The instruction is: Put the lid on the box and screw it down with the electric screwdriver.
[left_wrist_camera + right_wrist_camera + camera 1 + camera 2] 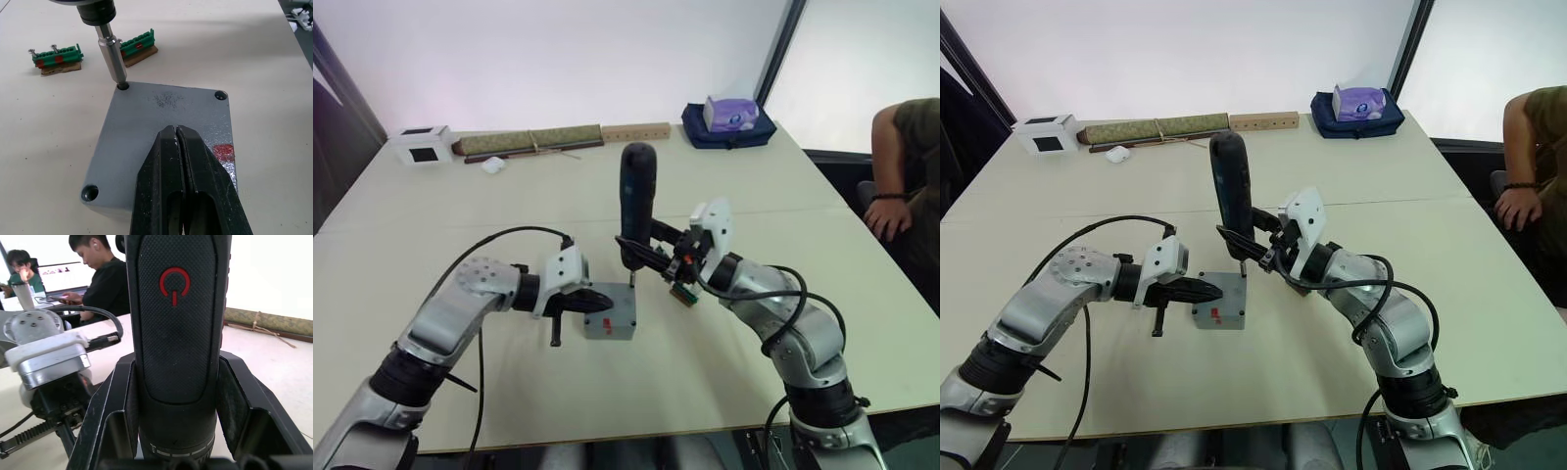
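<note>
The lid [166,127] is sitting on the box [610,315] near the middle of the worktop [754,186]. The left end effector [182,147] is pressing down on the lid with its fingers together, gripping nothing. The right end effector [176,416] is clamping the electric screwdriver [636,201], holding it upright with its metal bit planted in the screw hole at the lid's far corner. Two green terminal strips [56,55] are lying on the worktop just to the right of the box.
</note>
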`<action>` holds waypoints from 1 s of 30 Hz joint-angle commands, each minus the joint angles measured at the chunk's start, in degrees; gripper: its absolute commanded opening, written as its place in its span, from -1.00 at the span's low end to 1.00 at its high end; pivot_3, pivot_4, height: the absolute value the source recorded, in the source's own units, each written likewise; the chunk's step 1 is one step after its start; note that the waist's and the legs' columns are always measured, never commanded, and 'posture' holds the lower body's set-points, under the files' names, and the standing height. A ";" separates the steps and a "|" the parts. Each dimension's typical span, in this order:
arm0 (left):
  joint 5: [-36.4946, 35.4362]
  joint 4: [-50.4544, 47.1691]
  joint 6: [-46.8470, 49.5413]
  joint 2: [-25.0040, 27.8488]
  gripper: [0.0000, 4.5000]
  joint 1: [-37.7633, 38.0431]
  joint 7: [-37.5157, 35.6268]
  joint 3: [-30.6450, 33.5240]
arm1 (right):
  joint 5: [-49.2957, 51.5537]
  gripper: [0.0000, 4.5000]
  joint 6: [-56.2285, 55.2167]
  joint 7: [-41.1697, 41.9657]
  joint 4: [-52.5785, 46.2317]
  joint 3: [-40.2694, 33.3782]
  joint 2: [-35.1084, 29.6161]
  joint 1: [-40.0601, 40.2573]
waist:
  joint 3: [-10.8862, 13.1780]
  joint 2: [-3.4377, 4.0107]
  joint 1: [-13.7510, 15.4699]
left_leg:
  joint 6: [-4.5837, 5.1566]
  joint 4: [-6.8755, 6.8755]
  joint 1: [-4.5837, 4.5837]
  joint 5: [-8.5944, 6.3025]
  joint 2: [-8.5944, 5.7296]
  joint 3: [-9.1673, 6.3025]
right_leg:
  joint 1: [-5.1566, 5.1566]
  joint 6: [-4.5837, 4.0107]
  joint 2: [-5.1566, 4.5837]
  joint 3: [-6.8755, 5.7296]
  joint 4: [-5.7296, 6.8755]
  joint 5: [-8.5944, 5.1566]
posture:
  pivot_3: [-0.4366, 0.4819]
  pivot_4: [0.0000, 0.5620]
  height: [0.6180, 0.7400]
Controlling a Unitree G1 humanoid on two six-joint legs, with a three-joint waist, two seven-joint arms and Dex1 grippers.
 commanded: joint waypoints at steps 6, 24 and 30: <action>3.56 2.23 -1.15 0.92 -1.00 2.12 -0.51 -2.32 | -1.66 -0.31 5.37 -1.80 2.93 2.93 -1.66 2.51 | -0.53 0.04 0.03 | 0.02 -0.02 0.05 -0.01 0.01 0.00 | 0.04 -0.01 0.00 0.00 -0.02 -0.02 | -0.05 -0.47 1.00; 3.25 -0.49 3.40 0.56 -1.00 0.10 0.10 -2.92 | -2.05 -0.31 7.86 -3.41 3.16 3.78 -2.71 1.81 | -1.08 -0.04 0.02 | 0.03 -0.71 0.79 -0.03 0.05 0.01 | 0.57 -0.25 -0.06 0.01 -0.42 -0.28 | -0.05 -0.47 1.00; 3.24 -0.64 4.05 0.31 -1.00 -0.06 0.33 -2.84 | -1.76 -0.31 5.57 -2.57 1.07 2.75 -3.40 0.13 | -1.06 -0.02 0.02 | 0.03 -0.80 0.75 -0.03 0.10 -0.01 | 0.58 -0.26 -0.07 0.01 -0.62 -0.28 | -0.05 -0.47 1.00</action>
